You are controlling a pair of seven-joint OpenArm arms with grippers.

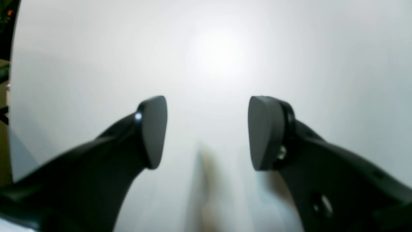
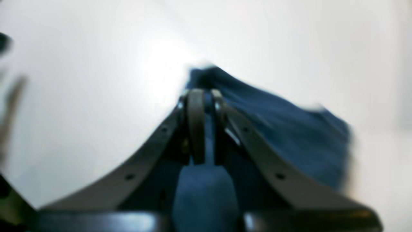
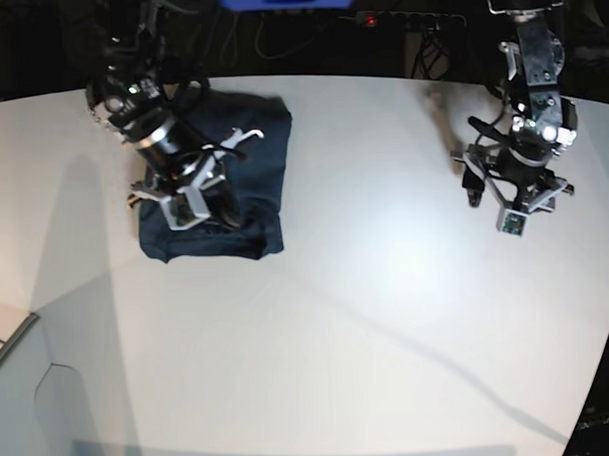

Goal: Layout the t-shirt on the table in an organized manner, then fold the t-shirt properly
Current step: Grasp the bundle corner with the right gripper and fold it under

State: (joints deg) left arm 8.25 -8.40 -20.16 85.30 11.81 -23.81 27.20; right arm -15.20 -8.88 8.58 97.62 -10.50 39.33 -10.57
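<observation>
The dark navy t-shirt [image 3: 251,130] lies bunched into a rough rectangle at the left centre of the white table [image 3: 387,285]. My right gripper [image 3: 227,206] is in the air above the shirt's front part. In the right wrist view this gripper [image 2: 207,96] is shut above the blue t-shirt [image 2: 289,129], with no cloth between the fingers. My left gripper [image 3: 475,182] hovers above bare table at the right, far from the shirt. In the left wrist view this gripper [image 1: 207,132] is open with nothing between its pads and only the white table [image 1: 96,64] below.
A pale grey box-like corner piece [image 3: 8,343] sits at the front left. The table's curved edge [image 3: 601,358] runs down the right side. Cables and a power strip [image 3: 407,19] lie behind the table's far edge.
</observation>
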